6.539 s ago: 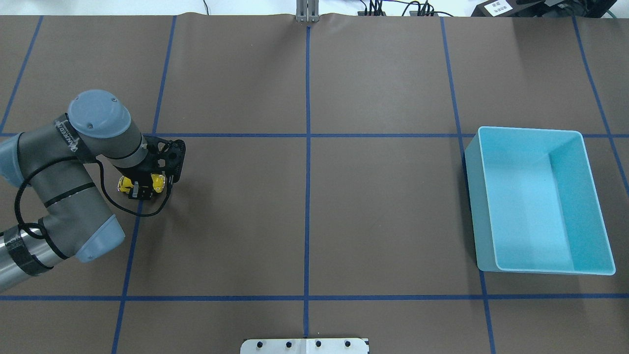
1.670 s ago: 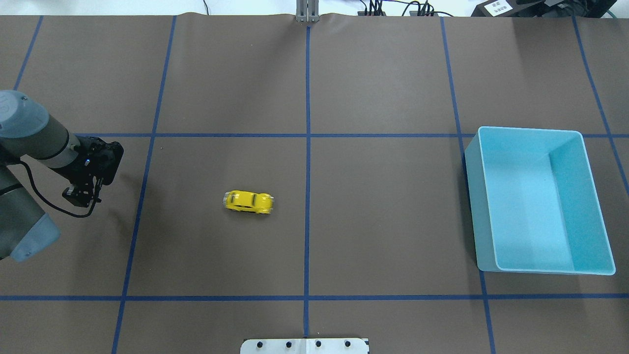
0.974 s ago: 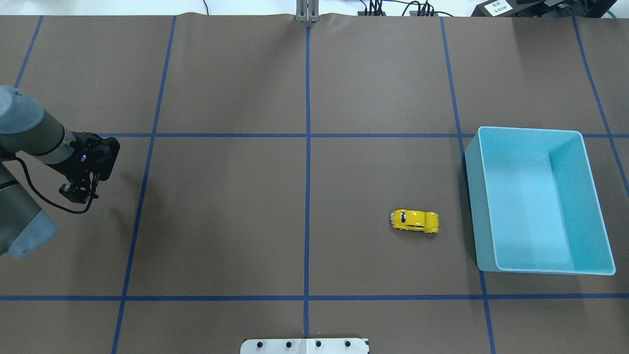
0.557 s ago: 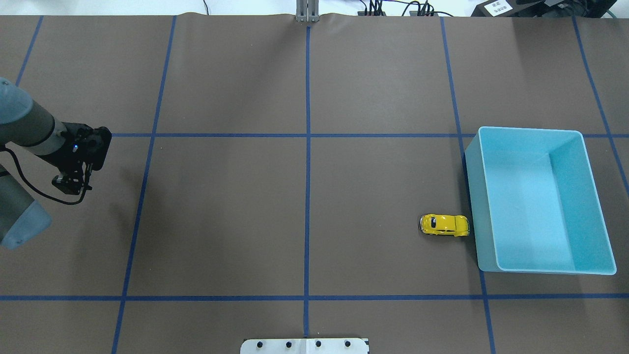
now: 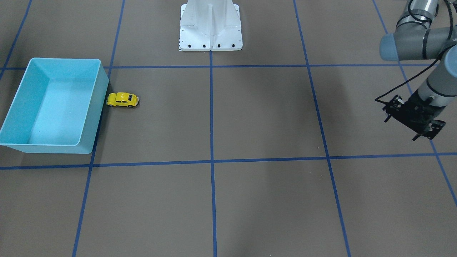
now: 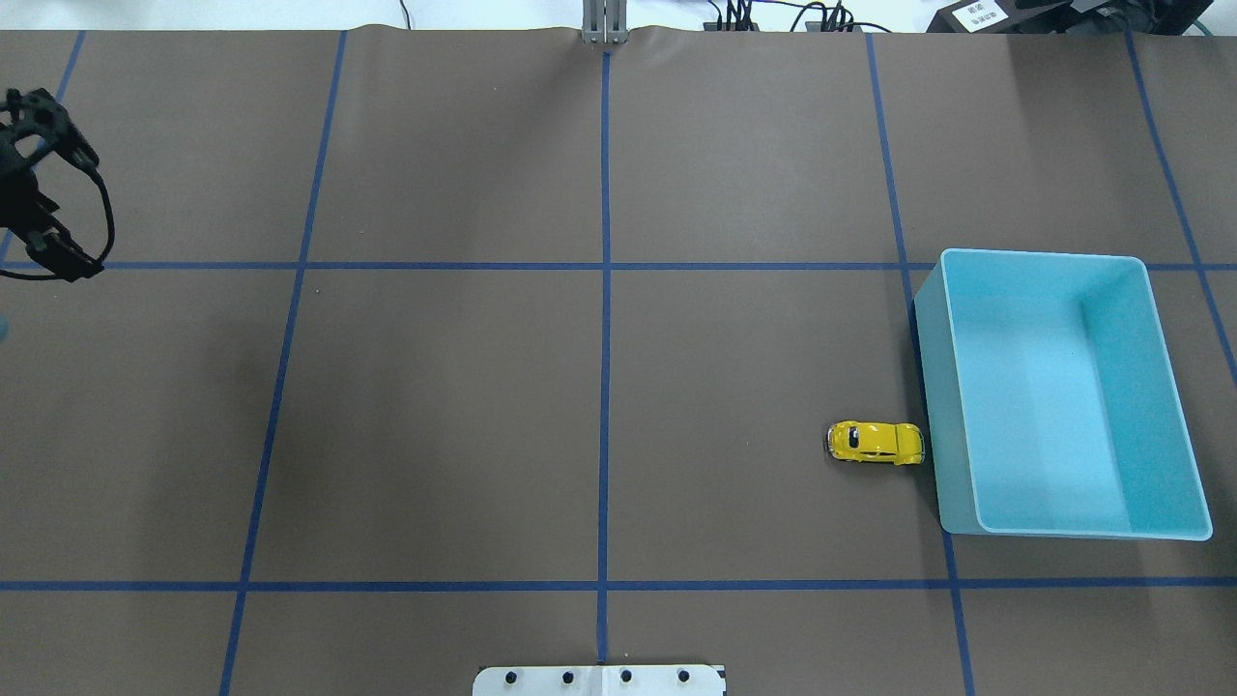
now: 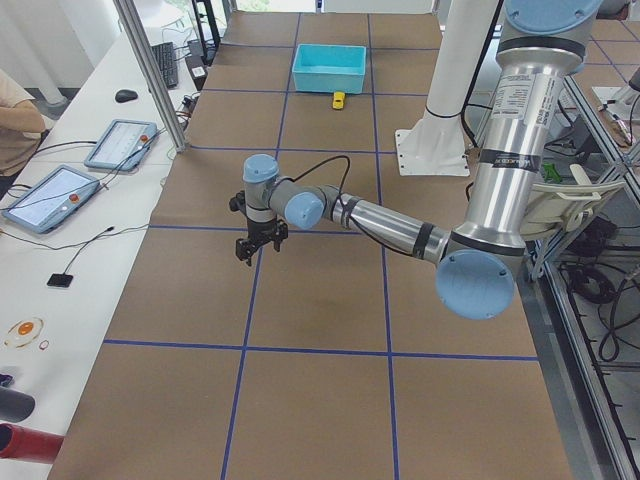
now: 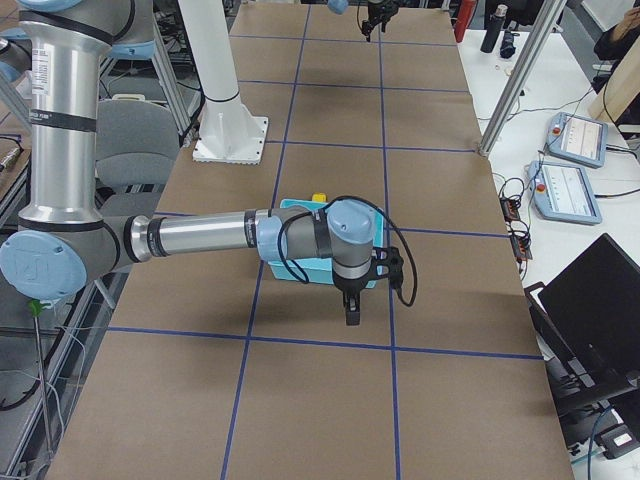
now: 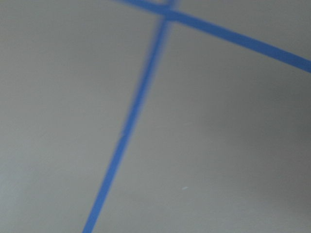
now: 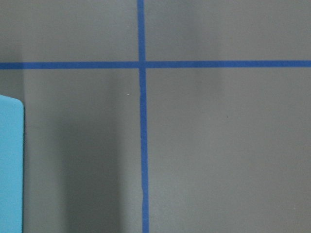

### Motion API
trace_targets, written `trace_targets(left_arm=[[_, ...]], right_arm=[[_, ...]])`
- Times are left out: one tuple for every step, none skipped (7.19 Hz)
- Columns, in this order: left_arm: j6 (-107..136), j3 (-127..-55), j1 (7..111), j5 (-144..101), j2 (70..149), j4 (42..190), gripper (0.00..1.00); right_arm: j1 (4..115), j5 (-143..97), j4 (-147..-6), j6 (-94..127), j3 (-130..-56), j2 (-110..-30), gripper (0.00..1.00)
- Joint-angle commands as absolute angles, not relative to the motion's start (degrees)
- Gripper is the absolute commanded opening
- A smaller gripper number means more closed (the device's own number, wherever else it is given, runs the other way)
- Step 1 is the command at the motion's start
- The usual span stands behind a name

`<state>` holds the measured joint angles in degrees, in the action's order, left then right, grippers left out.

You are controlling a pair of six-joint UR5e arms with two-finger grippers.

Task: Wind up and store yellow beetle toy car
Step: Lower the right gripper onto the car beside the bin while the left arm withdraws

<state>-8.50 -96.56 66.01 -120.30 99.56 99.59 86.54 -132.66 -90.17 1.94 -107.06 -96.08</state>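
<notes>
The yellow beetle toy car (image 6: 875,443) stands on the brown table with its nose against the outer left wall of the light-blue bin (image 6: 1053,387). It also shows in the front view (image 5: 122,99), beside the bin (image 5: 53,107). My left gripper (image 5: 401,127) is open and empty, far from the car, at the overhead view's left edge (image 6: 39,227). My right gripper (image 8: 352,308) shows only in the right side view, hanging close beside the bin; I cannot tell whether it is open or shut. The bin's corner (image 10: 9,165) shows in the right wrist view.
Blue tape lines divide the table into squares. The white robot base (image 5: 210,25) stands at the table's near edge (image 6: 599,680). Side tables with tablets (image 7: 60,195) and a metal post (image 7: 150,70) flank the table ends.
My left gripper let go of the car. The car rolled right across the table and stopped at the bin's wall. The left arm drew back to the left and away.
</notes>
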Motion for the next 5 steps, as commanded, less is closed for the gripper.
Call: trace_targets(left_arm=[[-2.0, -96.6, 75.6, -122.2, 99.0, 93.7, 1.00], [-1.8, -96.6, 79.4, -125.5, 98.5, 92.3, 1.00], [-1.3, -96.1, 82.8, -127.0, 95.7, 92.8, 1.00], [0.3, -96.4, 87.0, -127.2, 94.0, 93.0, 1.00], [0.3, -96.2, 90.0, -129.4, 92.0, 93.0, 1.00]], right_arm=[[80.8, -132.6, -90.5, 1.8, -121.7, -95.6, 1.00], [77.8, -133.0, -90.4, 0.0, -125.9, -95.5, 1.00], [73.1, -132.3, -90.5, -5.1, -129.0, -95.5, 1.00], [69.1, -131.3, -90.5, -10.3, -130.2, -95.0, 1.00], [65.1, -130.0, -90.4, -13.6, -130.3, -93.5, 1.00]])
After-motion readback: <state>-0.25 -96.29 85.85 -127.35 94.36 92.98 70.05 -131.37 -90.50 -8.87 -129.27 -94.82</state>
